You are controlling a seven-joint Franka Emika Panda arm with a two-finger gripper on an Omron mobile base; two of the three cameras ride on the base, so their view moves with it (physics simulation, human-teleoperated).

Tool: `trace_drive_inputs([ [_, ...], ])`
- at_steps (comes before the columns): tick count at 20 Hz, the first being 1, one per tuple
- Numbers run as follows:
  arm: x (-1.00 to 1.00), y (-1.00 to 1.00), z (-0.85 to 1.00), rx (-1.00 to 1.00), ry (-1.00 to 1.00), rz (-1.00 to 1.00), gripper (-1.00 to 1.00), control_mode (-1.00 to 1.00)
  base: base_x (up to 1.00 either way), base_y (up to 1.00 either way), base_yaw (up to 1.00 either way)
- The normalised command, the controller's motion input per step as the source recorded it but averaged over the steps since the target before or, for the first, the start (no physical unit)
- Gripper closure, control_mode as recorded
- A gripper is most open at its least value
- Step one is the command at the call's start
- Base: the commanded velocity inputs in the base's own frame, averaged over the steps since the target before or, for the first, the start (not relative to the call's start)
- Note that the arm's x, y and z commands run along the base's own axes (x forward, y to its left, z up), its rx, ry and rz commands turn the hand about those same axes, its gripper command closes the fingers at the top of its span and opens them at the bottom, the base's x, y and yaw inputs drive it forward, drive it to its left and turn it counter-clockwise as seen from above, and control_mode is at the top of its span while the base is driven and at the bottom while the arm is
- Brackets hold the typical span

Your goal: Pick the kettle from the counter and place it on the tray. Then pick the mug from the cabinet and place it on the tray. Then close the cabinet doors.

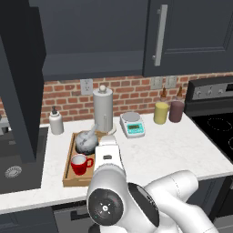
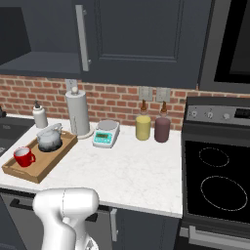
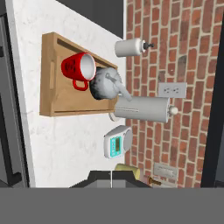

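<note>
1. In the right base view, a broad bare stretch of white counter (image 2: pixel 141 166) lies at centre frame, between the wooden tray (image 2: pixel 29 171) at left and the stove (image 2: pixel 217 180) at right.
2. The tray's floor is taken up by the red mug (image 2: pixel 23 156) and the kettle (image 2: pixel 49 138).
3. Along the brick wall stand, left to right, a white bottle (image 2: pixel 39 116), a tall grey cylinder (image 2: pixel 78 114), a scale (image 2: pixel 107 133), a yellow canister (image 2: pixel 143 127) and a maroon canister (image 2: pixel 162 129).
4. At upper left in the left base view, an open cabinet door (image 1: pixel 18 77) juts forward.

No legible text or labels anywhere.
</note>
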Motion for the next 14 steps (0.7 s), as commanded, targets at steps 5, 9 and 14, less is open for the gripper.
trace_drive_inputs([
  [5, 0.26, 0.51, -0.04, -0.1, -0.18, 0.0, 1.0, -1.0, 0.0, 0.0, 0.0],
  [9, 0.44, 0.65, -0.06, -0.07, -0.1, 0.0, 1.0, -1.0, 0.0, 0.0, 0.0],
  [14, 0.45, 0.68, -0.06, -0.11, -0.18, 0.0, 1.0, -1.0, 0.0, 0.0, 0.0],
])
